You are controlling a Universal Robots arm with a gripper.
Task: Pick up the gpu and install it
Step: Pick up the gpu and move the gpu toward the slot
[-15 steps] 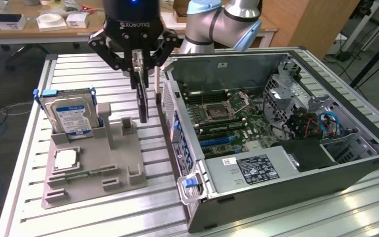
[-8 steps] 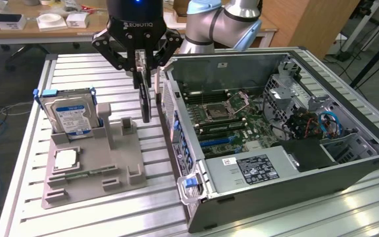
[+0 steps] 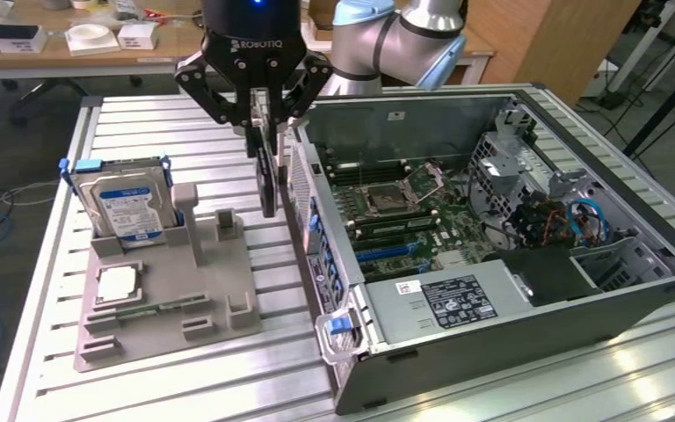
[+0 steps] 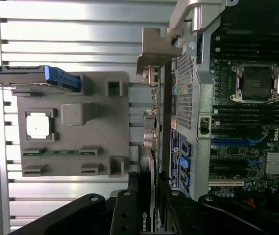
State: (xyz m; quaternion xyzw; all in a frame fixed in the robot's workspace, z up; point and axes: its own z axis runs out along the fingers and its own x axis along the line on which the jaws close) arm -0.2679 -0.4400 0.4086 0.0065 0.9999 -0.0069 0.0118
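The gpu [image 3: 270, 180] is a thin black card hanging edge-down in the air, with my gripper [image 3: 263, 132] shut on its top edge. It hovers between the grey parts tray [image 3: 226, 290] and the rear wall of the open computer case [image 3: 314, 220], just outside the case. In the wrist view the gpu [image 4: 152, 142] appears edge-on, its silver bracket [image 4: 156, 49] at the far end, and my gripper [image 4: 149, 200] clamps it from both sides. The motherboard [image 3: 414, 211] lies exposed inside the case.
On the tray stand a silver hard drive [image 3: 133, 202] with a blue-white label, a processor chip [image 3: 117, 283] and a green memory stick [image 3: 156, 308]. The case's power supply [image 3: 455, 299] sits at its near end. A slatted metal table [image 3: 138, 387] carries everything.
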